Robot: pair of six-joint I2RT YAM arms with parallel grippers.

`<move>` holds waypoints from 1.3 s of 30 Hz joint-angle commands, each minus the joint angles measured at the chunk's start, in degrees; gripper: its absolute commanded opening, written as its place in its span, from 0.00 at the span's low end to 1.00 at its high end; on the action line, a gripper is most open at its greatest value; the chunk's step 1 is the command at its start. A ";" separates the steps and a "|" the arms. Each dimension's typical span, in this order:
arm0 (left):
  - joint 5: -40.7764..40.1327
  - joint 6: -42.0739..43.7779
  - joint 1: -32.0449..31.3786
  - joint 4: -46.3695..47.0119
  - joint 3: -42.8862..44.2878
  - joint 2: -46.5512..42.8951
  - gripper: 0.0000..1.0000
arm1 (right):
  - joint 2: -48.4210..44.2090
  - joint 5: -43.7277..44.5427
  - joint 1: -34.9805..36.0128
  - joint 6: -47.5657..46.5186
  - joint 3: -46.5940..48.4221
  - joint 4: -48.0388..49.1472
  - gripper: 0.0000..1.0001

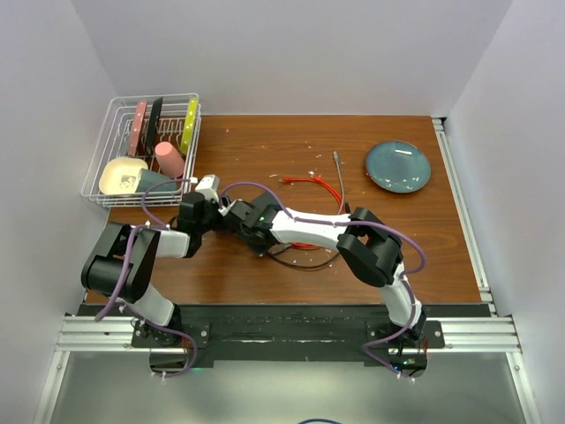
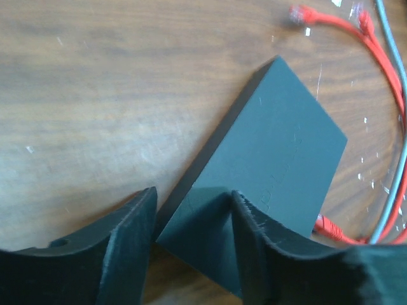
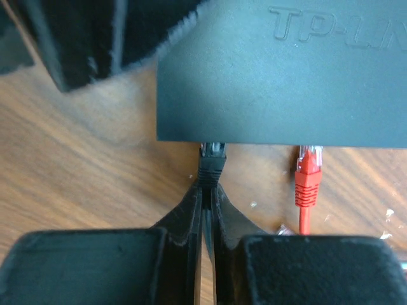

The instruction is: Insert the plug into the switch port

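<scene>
Wood table (image 1: 265, 141) w/ black box (image 2: 273, 159), red cable (image 2: 304, 14), plate (image 1: 398, 166), rack (image 1: 104, 132)

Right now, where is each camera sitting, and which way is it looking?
Top external: high up behind the robot, looking down on the table; left arm and right arm both show.
Left wrist: on the left arm's wrist, looking down at the black box; left claw frames its corner.
Right wrist: low, facing the box's edge; right claw pinches the black plug.
Shared: both wrist views see the box and a red cable.
</scene>
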 commanded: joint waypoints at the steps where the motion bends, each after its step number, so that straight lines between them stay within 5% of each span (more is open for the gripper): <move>1: 9.94 -2.13 -2.05 -15.10 -0.97 -1.47 0.58 | -2.72 -1.87 0.77 3.27 -4.85 17.88 0.10; 12: 3.27 -0.38 1.21 -23.61 2.18 -8.50 0.70 | -10.10 0.23 1.39 4.25 -10.66 11.48 0.64; 18: 2.55 0.86 1.21 -28.55 4.66 -17.46 0.90 | -18.96 2.52 1.56 4.34 -10.84 7.43 0.83; 27: 7.39 -0.02 1.13 -30.48 5.36 -26.26 0.99 | -25.05 0.07 -3.00 3.20 -13.91 11.01 0.86; 39: 9.67 0.24 -0.54 -28.19 4.30 -24.77 0.98 | -21.89 -9.78 -11.09 1.26 -24.19 21.12 0.69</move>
